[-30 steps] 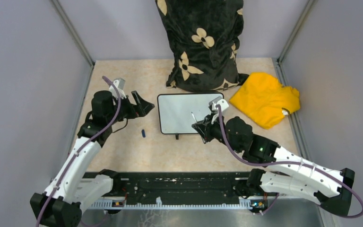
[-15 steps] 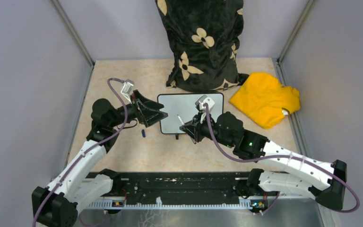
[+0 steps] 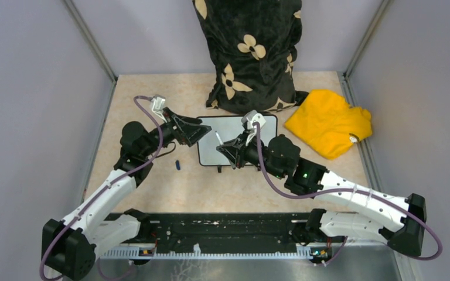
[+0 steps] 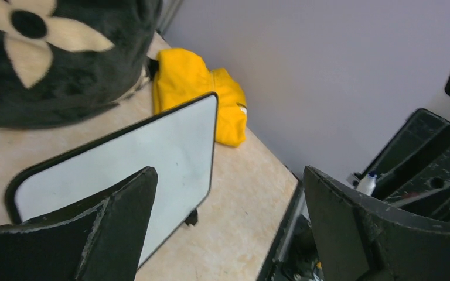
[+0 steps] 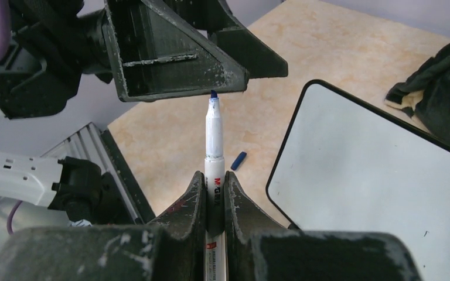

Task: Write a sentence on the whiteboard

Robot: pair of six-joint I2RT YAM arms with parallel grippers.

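Two tools, one whiteboard (image 3: 268, 127), one marker (image 5: 214, 152), one loose blue cap (image 3: 177, 165), one yellow cloth (image 3: 328, 122) and one black plush cushion with cream flowers (image 3: 249, 52) are on the desk (image 3: 152, 99).

The whiteboard rests mid-desk, just in front of the cushion and beside the cloth. The left tool (image 3: 202, 127) hangs over the board's left edge with its fingers spread wide and nothing between them. The right tool (image 3: 225, 149) sits over the board's near-left part, clenched on the uncapped marker. The marker's blue tip points at the left tool's finger; whether they touch cannot be told.

From above, the tools and the right arm cover the board's left side and near edge. Its face is plain white wherever it shows.
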